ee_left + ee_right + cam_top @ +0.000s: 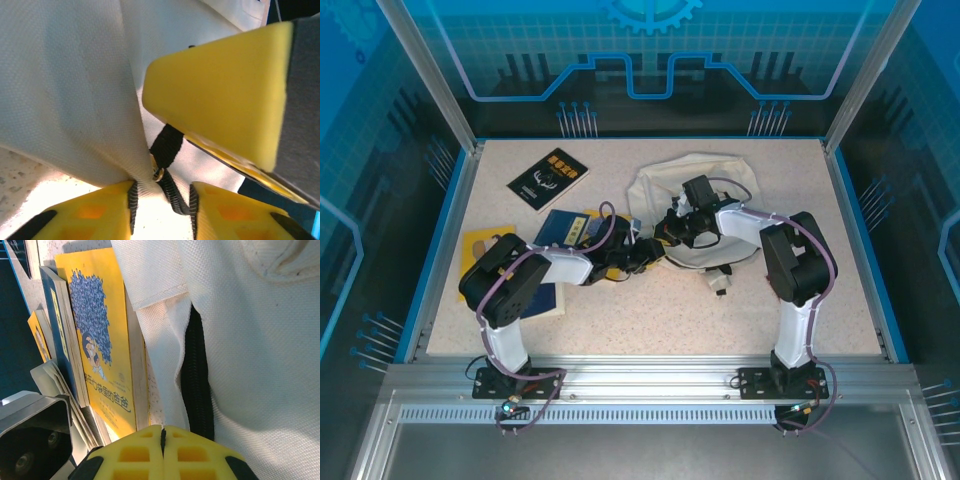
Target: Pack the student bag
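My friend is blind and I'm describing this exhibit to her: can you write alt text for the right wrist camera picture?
Close up, a cream-white student bag with a black zipper takes up the right side, the right gripper closed at the bottom edge. Left of the bag is a yellow book with a blue illustration, then a blue book.

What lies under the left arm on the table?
A blue book and a yellow book lie under the left arm. The arm covers their middle parts, so whether more books lie there cannot be seen.
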